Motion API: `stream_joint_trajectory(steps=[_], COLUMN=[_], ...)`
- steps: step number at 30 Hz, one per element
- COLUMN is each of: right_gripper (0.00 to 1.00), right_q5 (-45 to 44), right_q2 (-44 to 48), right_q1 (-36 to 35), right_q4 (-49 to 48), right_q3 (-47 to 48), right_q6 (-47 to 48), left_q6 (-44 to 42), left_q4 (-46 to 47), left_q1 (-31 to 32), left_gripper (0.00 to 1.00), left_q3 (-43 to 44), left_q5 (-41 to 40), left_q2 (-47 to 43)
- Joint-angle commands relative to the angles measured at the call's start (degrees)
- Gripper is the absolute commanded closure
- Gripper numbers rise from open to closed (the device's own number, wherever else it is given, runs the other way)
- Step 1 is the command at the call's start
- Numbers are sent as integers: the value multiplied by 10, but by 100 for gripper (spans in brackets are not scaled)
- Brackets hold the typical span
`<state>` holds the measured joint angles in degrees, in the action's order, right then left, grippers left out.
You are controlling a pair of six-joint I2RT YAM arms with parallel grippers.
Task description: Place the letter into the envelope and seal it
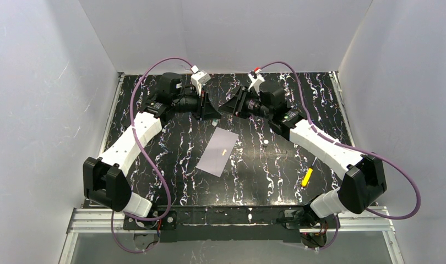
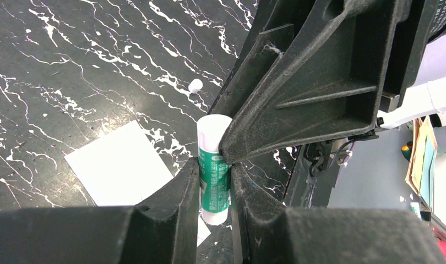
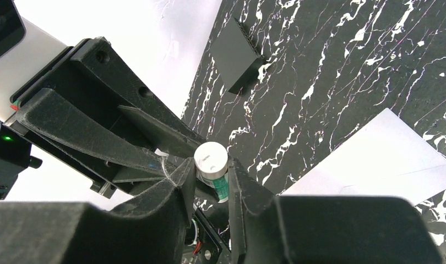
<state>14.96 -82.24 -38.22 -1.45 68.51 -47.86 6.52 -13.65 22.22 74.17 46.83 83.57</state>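
Glue stick (image 2: 214,190) is clamped over far centre of table (image 1: 265,165): L gripper (image 2: 215,165) closed on its green-labelled body, R gripper (image 3: 210,164) part open round its white end. Pale lavender envelope (image 1: 216,151) lies flat at table centre, just near of both grippers, touching neither. Small tan patch on it; can't tell if that's the letter. White cap (image 2: 195,85) loose nr envelope. Yellow item (image 1: 307,177) by R arm.

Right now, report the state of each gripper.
Left gripper: closed on the glue stick.
Right gripper: part open around the same glue stick, near its white end.
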Motion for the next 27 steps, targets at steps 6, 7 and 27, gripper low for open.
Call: stream_joint_trajectory(steps=[6,7,27], right_gripper=[53,53,99], right_q5=[-5,-2,196], right_q2=[-6,-9,59], right_q1=[1,1,39], right_q4=[-40,-40,-276], right_q3=[10,11,-67], right_q6=[1,1,105], left_q6=[-4,-4,83], left_q4=[-4,-3,-55], left_q1=[-3,-3,-3], left_gripper=[100,100,100], left_q3=[-16,-18,58], left_q5=[20,19,162], left_q2=[-34,-35,-21])
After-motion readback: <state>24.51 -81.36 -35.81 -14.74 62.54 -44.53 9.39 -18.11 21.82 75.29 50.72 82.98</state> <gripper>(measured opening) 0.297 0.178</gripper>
